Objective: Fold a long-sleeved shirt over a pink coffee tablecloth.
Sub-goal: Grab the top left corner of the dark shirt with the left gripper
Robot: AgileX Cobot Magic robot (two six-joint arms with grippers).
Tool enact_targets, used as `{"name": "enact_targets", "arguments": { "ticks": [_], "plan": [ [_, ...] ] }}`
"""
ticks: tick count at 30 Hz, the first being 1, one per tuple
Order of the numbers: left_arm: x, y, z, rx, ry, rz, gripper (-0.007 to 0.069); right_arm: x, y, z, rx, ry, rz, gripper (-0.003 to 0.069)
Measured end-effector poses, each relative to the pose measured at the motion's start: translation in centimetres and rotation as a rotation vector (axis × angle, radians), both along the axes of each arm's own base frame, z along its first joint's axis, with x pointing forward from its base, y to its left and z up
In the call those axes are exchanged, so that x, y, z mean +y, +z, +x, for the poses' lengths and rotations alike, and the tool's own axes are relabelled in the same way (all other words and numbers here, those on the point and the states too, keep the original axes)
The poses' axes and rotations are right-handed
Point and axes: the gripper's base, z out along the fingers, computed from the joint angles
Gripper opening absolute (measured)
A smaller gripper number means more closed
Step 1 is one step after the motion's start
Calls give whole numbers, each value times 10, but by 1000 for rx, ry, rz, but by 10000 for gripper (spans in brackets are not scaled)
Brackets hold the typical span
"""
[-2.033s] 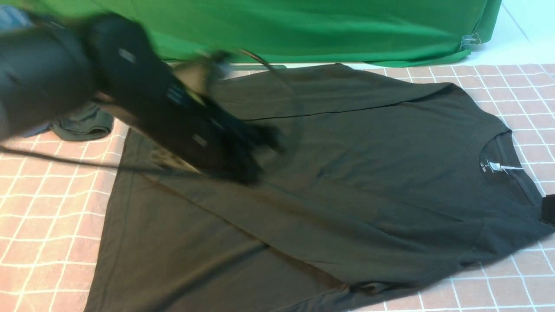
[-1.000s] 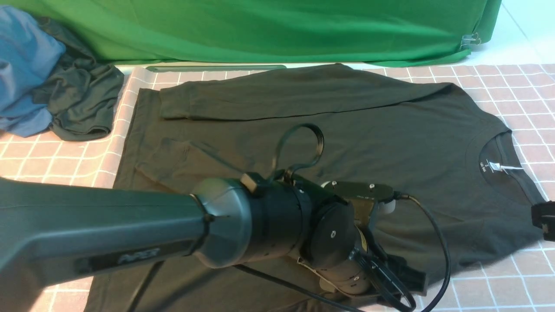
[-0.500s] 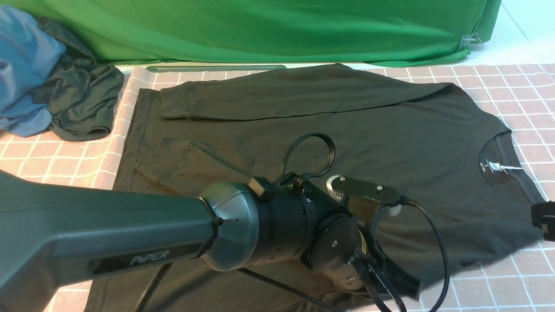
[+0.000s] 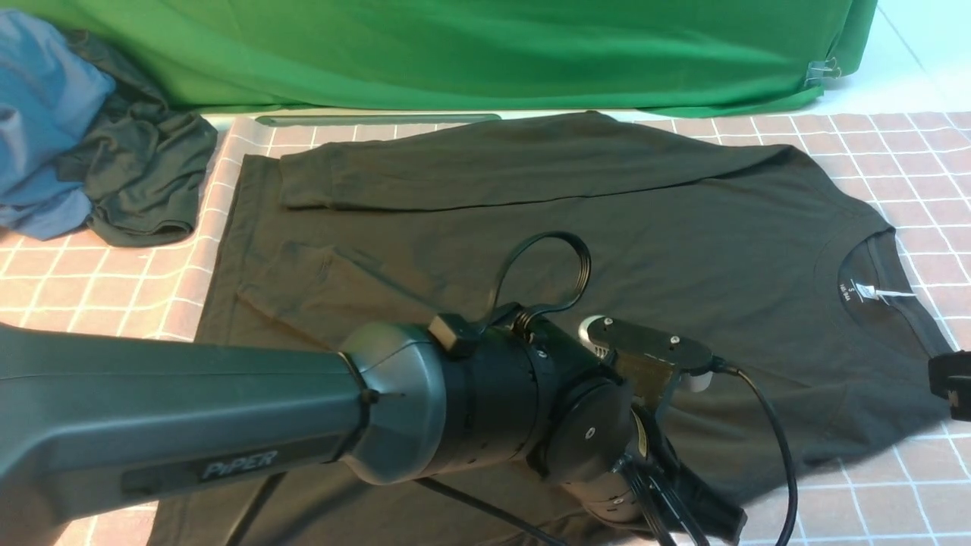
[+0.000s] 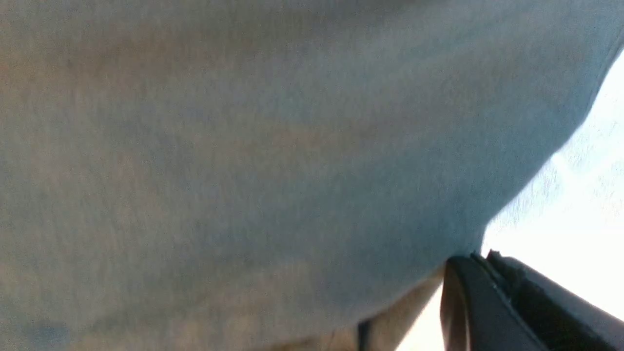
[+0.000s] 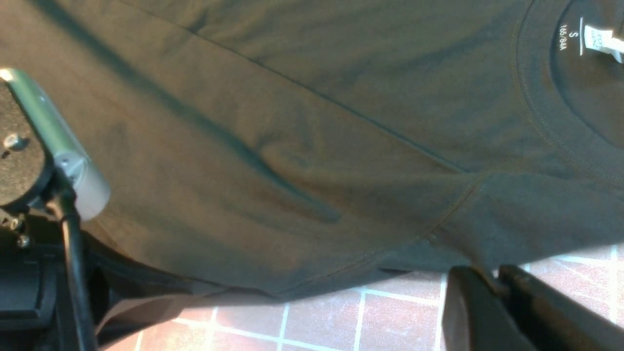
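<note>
The black long-sleeved shirt lies spread on the pink coffee tablecloth, collar and white neck label to the right and both sleeves folded across the body. My left gripper is down at the shirt's near edge. In the left wrist view, the left gripper is shut on the shirt at its near edge. My right gripper sits at the shoulder by the right frame edge. In the right wrist view, the right gripper is part open above the shirt, holding nothing.
A blue garment and a dark grey-green garment are heaped at the far left. The green backdrop cloth hangs behind. My left arm reaches across the near left part of the shirt, its cable looping above the wrist.
The left arm swung from over the middle down to the shirt's near edge, and its jaws shut there. It then eased slightly right. The right gripper kept its place.
</note>
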Motion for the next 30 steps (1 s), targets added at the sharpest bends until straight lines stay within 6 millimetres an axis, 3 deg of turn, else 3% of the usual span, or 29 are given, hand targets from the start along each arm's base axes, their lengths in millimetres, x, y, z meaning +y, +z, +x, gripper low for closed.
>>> {"name": "enact_targets", "arguments": {
  "ticks": [3, 10, 15, 17, 20, 26, 30],
  "plan": [
    [-2, 2, 2, -26, 4, -27, 78, 0, 0, 0, 0, 0, 0, 108],
    [-5, -6, 5, -43, 7, -38, 340, 0, 0, 0, 0, 0, 0, 110],
    [-6, -15, 7, -52, -13, -10, 408, 0, 0, 0, -1, 0, 0, 117],
    [-6, -15, 8, -69, -25, -6, 405, 0, 0, 0, -1, 0, 0, 122],
    [-6, -19, 10, -96, -52, 15, 335, 0, 0, 0, -1, 0, 0, 126],
    [-6, -21, 11, -115, -80, 35, 60, 0, 0, 0, -1, -1, 1, 131],
    [-4, -15, 8, -84, -57, 24, 44, 0, 0, 0, -1, -1, 1, 132]
  ]
}}
